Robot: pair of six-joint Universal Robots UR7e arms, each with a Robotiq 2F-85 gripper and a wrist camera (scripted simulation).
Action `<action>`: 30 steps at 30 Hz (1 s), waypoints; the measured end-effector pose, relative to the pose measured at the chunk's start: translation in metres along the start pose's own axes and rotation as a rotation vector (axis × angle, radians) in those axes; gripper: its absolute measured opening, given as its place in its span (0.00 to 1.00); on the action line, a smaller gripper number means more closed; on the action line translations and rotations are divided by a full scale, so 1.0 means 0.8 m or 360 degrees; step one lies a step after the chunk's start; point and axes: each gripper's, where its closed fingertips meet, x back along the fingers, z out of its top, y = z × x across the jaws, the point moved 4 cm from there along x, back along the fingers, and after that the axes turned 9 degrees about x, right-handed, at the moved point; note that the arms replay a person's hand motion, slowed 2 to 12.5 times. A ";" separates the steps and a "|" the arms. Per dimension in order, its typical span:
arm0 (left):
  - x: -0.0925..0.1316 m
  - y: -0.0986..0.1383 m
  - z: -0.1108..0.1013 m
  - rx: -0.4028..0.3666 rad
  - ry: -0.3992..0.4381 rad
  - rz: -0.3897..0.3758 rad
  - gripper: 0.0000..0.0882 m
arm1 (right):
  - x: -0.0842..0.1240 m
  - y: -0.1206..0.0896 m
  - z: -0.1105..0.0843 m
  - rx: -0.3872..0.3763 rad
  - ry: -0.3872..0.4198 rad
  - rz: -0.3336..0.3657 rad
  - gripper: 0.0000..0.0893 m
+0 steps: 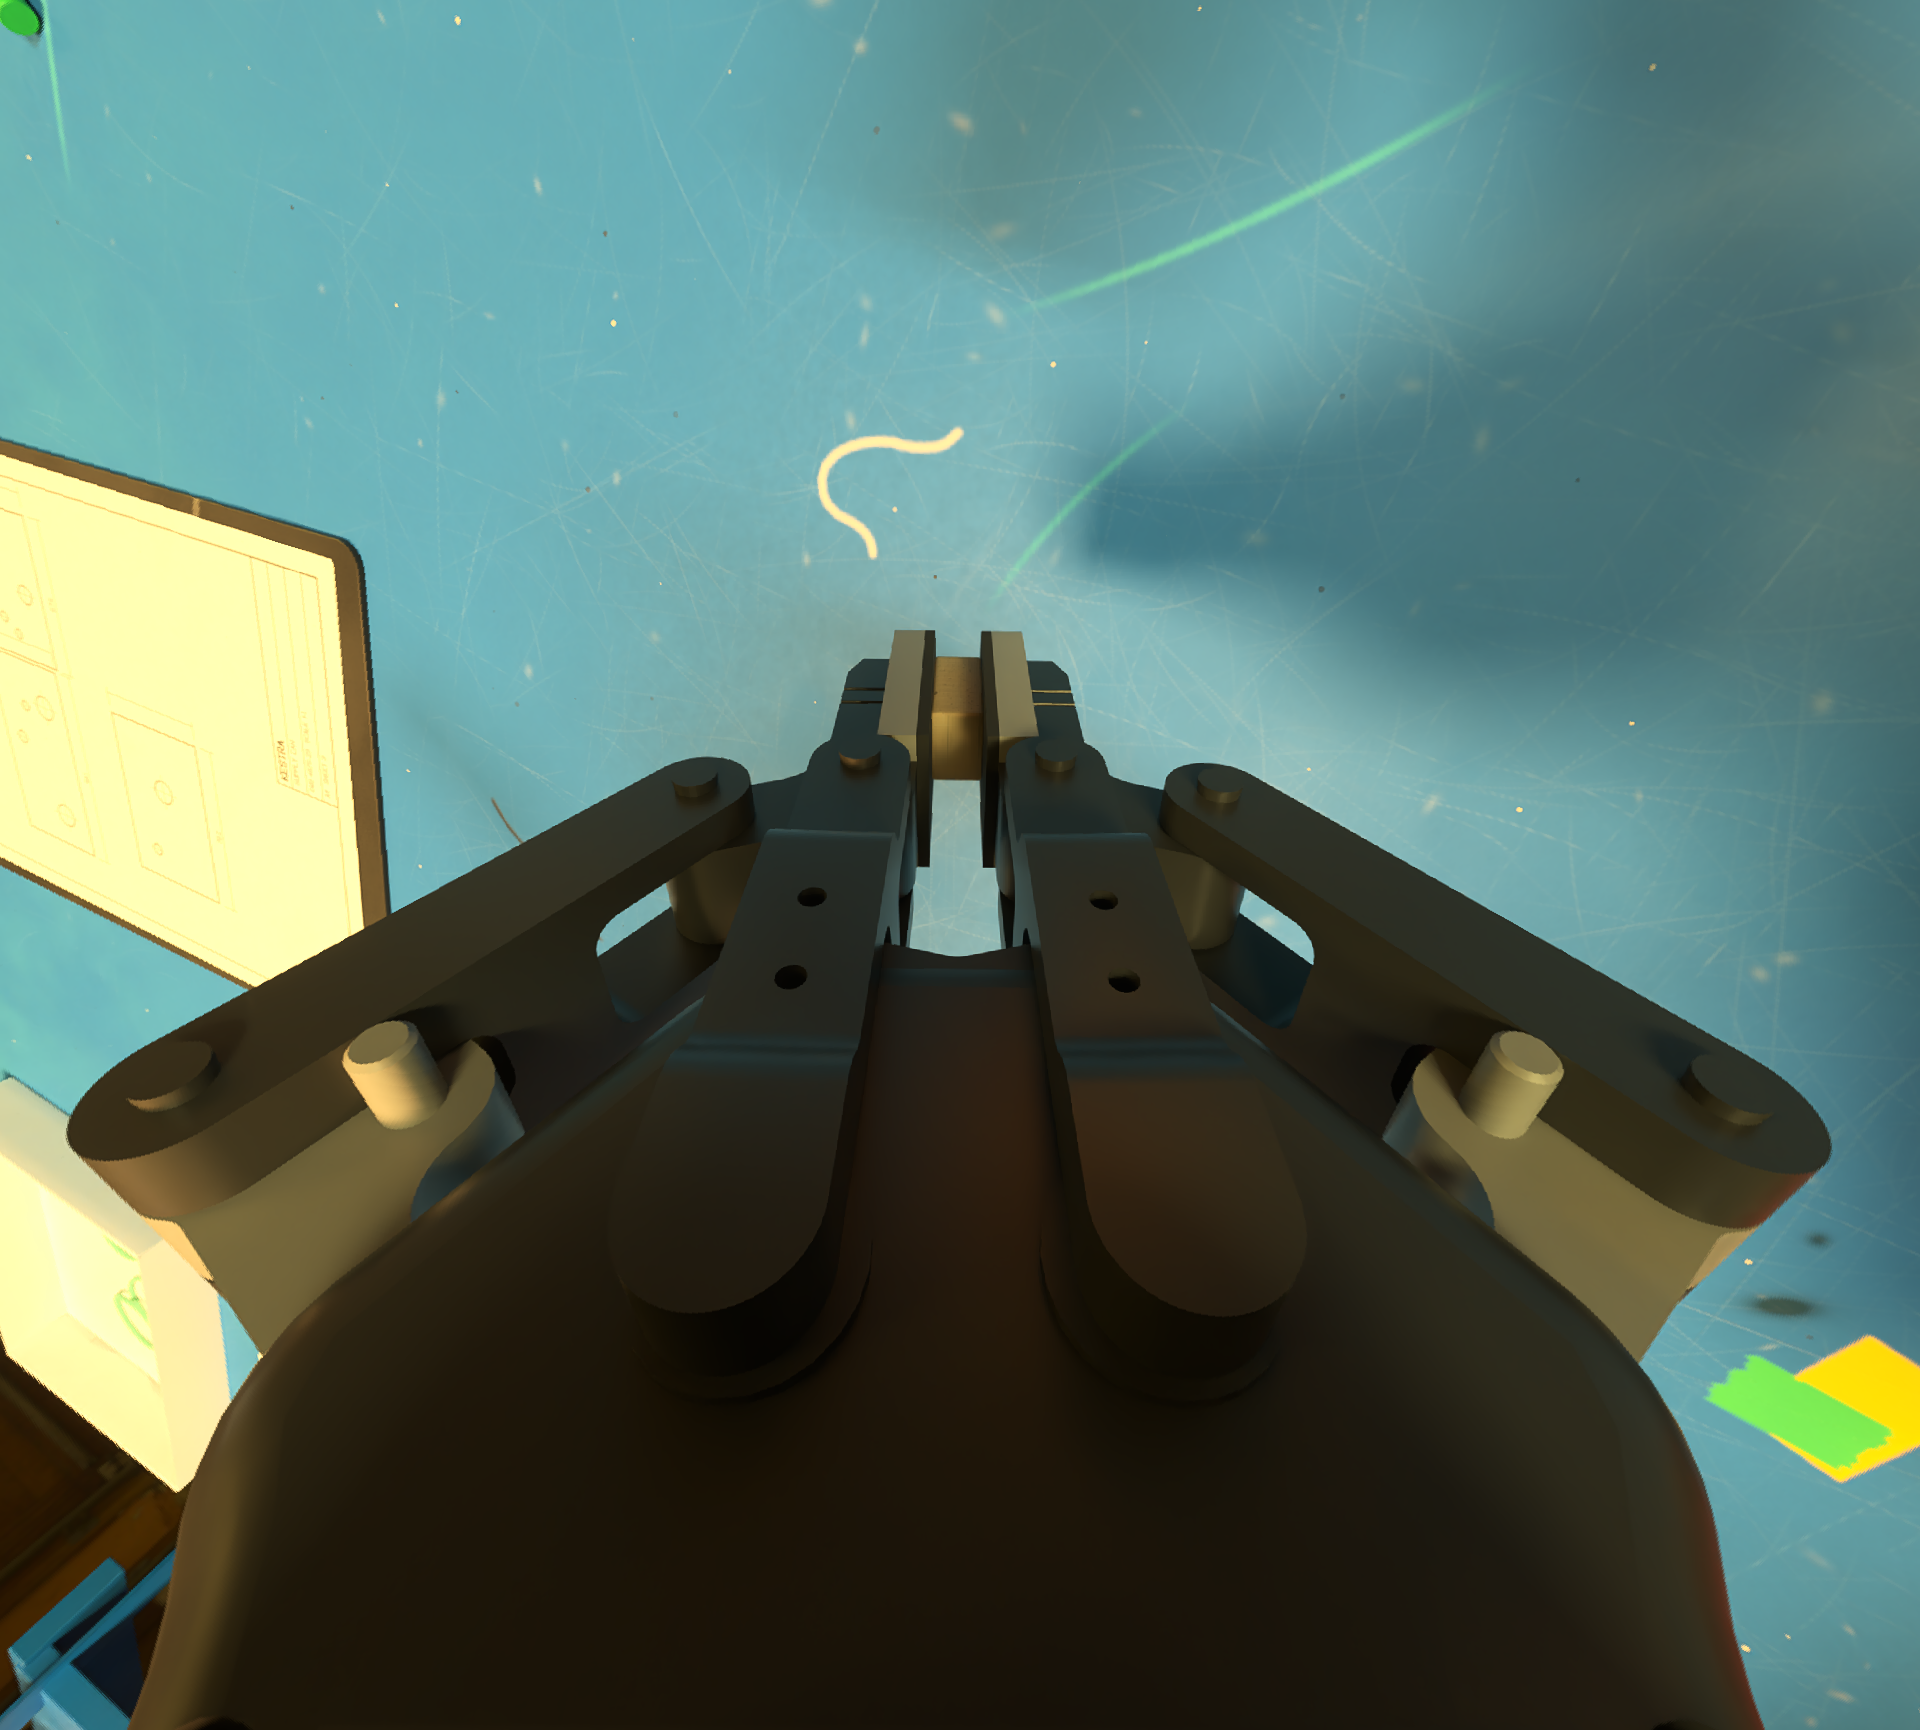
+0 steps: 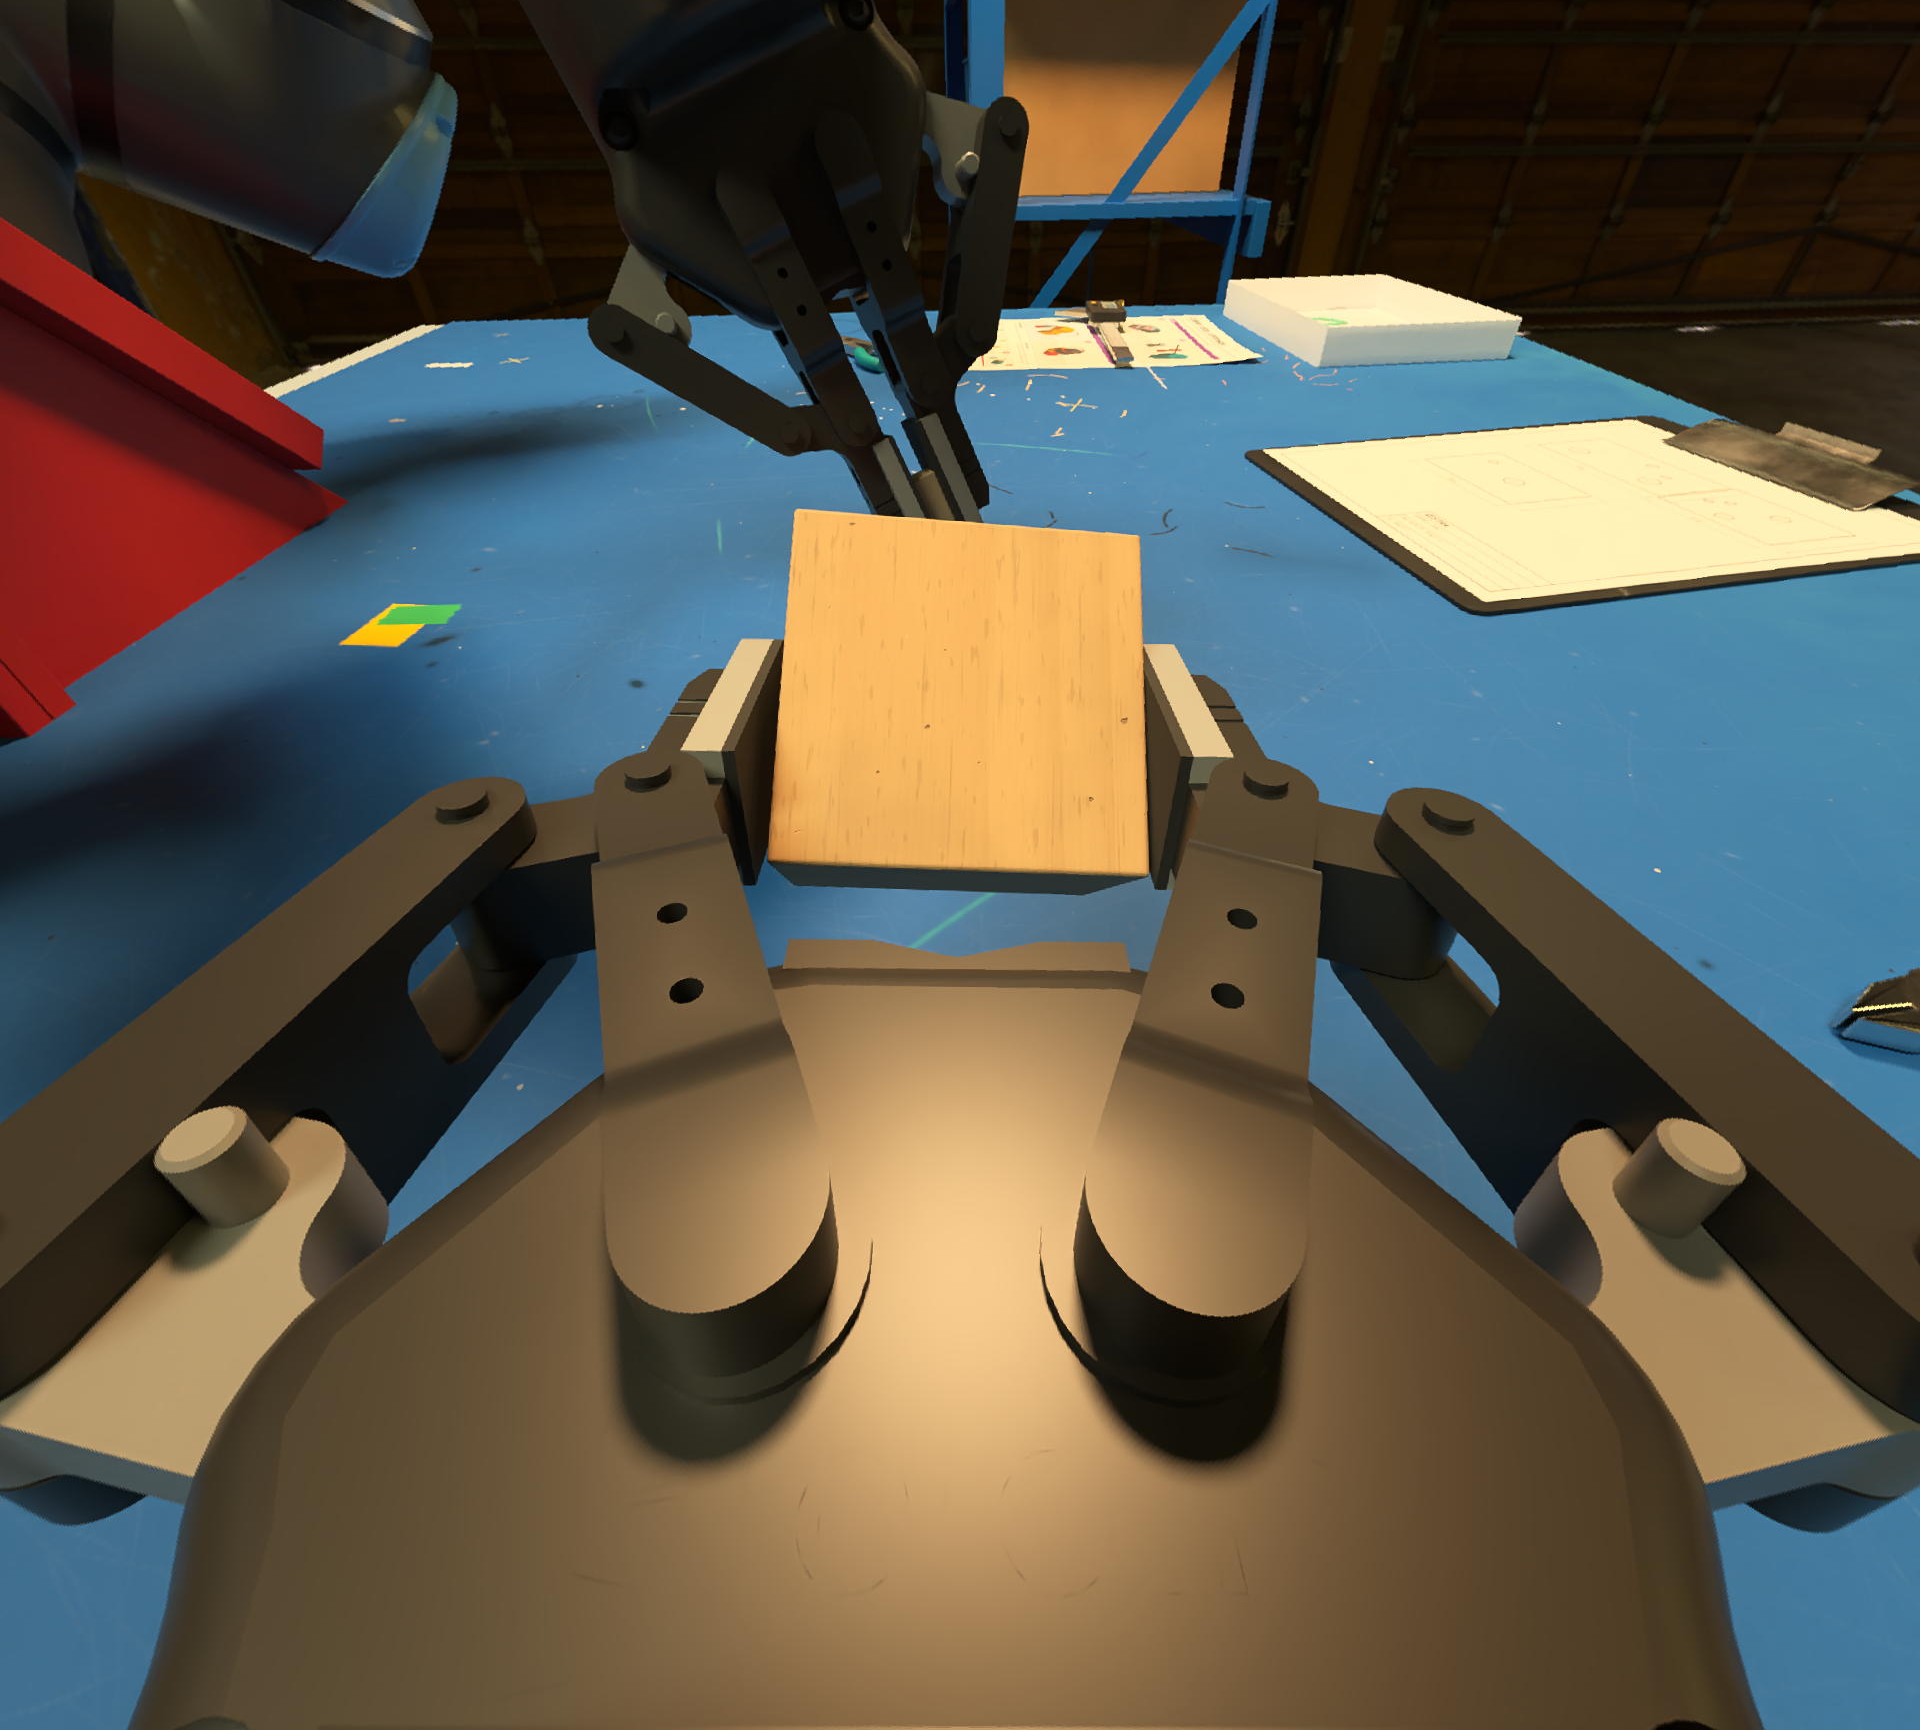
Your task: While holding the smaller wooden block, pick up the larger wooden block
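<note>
While the left pincer (image 1: 958, 693) is clenched on the smaller wooden block (image 1: 957, 712), the right pincer (image 2: 961, 724) is clamped on the larger wooden block (image 2: 961, 698), one pad pressed against each side face. In the left wrist view the small block sits between the two pads, only a narrow pale strip of it showing, and it is held above the scratched blue worktop (image 1: 623, 226); how high it hangs is hard to judge from this angle. A curled pale thread (image 1: 871, 475) lies on the worktop beyond the fingertips, and a clipboard (image 1: 177, 704) carrying a drawing sheet lies to the left. A yellow and green patch of tape (image 1: 1829, 1410) shows at the lower right.

In the right wrist view the large block's broad grained face is turned toward the camera, and blue worktop shows below its lower edge, so it appears to be clear of the surface. Just behind its top edge the left pincer points down, its fingers close together. A red bin (image 2: 125, 475) stands at the left, the clipboard lies at the right, a white box (image 2: 1371, 319) sits near the far edge, and a blue rack (image 2: 1132, 18) rises behind the worktop.
</note>
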 end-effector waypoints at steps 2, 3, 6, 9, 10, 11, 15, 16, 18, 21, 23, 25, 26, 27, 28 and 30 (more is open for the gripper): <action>0.000 0.000 0.001 -0.0001 0.0003 0.0000 0.09 | 0.000 0.000 0.001 -0.0001 0.0007 0.0000 0.62; 0.001 0.000 0.001 -0.0001 0.0005 0.0000 0.09 | 0.001 0.000 0.001 -0.0001 0.0010 0.0000 0.62; 0.001 0.000 0.001 0.0001 0.0009 0.0002 0.09 | 0.001 0.000 0.002 -0.0001 0.0019 0.0001 0.62; 0.002 -0.001 0.002 0.0003 0.0011 0.0003 0.09 | 0.001 0.000 0.003 -0.0001 0.0024 0.0001 0.62; 0.002 -0.001 0.002 0.0003 0.0011 0.0003 0.09 | 0.001 0.000 0.003 0.0000 0.0024 0.0001 0.62; 0.002 -0.001 0.002 0.0004 0.0012 0.0004 0.09 | 0.001 0.000 0.003 0.0000 0.0024 0.0001 0.62; 0.004 -0.002 0.001 0.0006 0.0014 0.0008 0.09 | 0.001 0.000 0.002 0.0001 0.0015 -0.0002 0.62; 0.004 -0.003 0.001 0.0007 0.0014 0.0009 0.09 | 0.001 0.000 0.001 0.0002 0.0010 -0.0004 0.62; 0.005 -0.003 0.001 0.0009 0.0015 0.0012 0.09 | 0.001 0.000 0.000 0.0002 -0.0001 -0.0007 0.62; 0.006 -0.005 0.000 0.0012 0.0017 0.0015 0.09 | 0.000 0.001 -0.003 0.0002 -0.0028 -0.0016 0.62; 0.007 -0.006 0.000 0.0014 0.0018 0.0018 0.09 | -0.001 0.002 -0.005 -0.0001 -0.0053 -0.0024 0.62; 0.008 -0.007 0.000 0.0016 0.0019 0.0022 0.09 | -0.001 0.003 -0.008 -0.0004 -0.0081 -0.0034 0.62; 0.008 -0.008 -0.001 0.0017 0.0020 0.0024 0.09 | -0.001 0.004 -0.009 -0.0006 -0.0096 -0.0040 0.62; 0.009 -0.008 -0.001 0.0019 0.0021 0.0027 0.09 | -0.001 0.005 -0.011 -0.0007 -0.0111 -0.0046 0.62; 0.009 -0.009 -0.001 0.0021 0.0021 0.0030 0.09 | -0.001 0.005 -0.012 -0.0008 -0.0125 -0.0052 0.62; 0.010 -0.011 -0.002 0.0025 0.0021 0.0036 0.09 | -0.002 0.007 -0.015 -0.0008 -0.0155 -0.0067 0.62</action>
